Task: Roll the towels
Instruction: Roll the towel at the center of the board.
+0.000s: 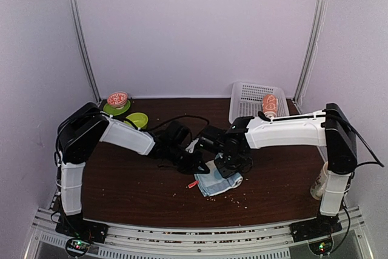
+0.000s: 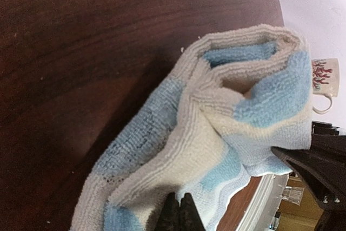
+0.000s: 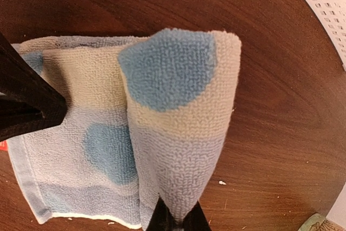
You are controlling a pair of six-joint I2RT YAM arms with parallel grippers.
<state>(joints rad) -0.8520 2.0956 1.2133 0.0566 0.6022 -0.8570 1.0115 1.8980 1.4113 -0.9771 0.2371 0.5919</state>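
Note:
The light-blue towel (image 1: 213, 182) with blue dots lies partly rolled on the dark wooden table (image 1: 121, 180), between my two grippers. My right gripper (image 3: 177, 221) is shut on a folded, rolled-over part of the light-blue towel (image 3: 173, 133), which narrows into its jaws. My left gripper (image 2: 180, 213) is shut, its tips close over the towel's (image 2: 216, 133) near edge, with no cloth seen between them. In the top view the left gripper (image 1: 195, 163) is at the towel's left and the right gripper (image 1: 230, 168) is at its upper right. The orange towel (image 1: 270, 106) lies rolled in the white basket (image 1: 245, 96).
Two green bowls (image 1: 137, 119) stand at the back left, one (image 1: 117, 108) holding a pink-topped thing. A small red object (image 1: 193, 183) lies left of the towel. A printed white mug (image 2: 324, 82) stands near the right arm's base. Crumbs dot the table.

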